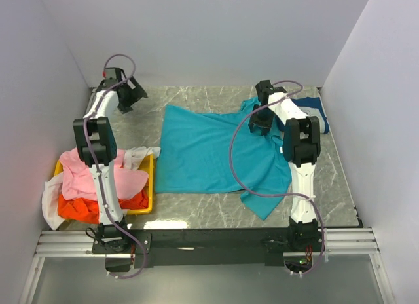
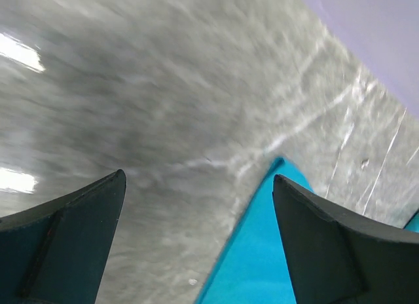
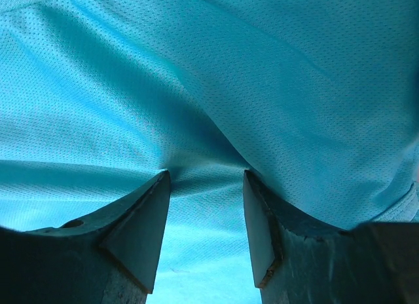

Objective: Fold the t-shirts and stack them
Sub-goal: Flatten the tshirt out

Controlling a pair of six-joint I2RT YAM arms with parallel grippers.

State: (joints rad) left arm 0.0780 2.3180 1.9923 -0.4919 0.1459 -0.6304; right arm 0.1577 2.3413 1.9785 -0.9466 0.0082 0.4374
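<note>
The teal t-shirt lies spread flat on the grey marble table, with one sleeve reaching toward the front right. My right gripper is pressed down on its far right part. In the right wrist view its jaws stand apart with a fold of teal cloth bunched between the tips. My left gripper is open and empty over bare table at the far left. Its wrist view shows the shirt's far left corner off by the right-hand finger. A navy t-shirt lies behind the right arm.
A yellow tray at the front left holds pink, orange and white t-shirts heaped together and spilling over its edges. White walls close in the table on three sides.
</note>
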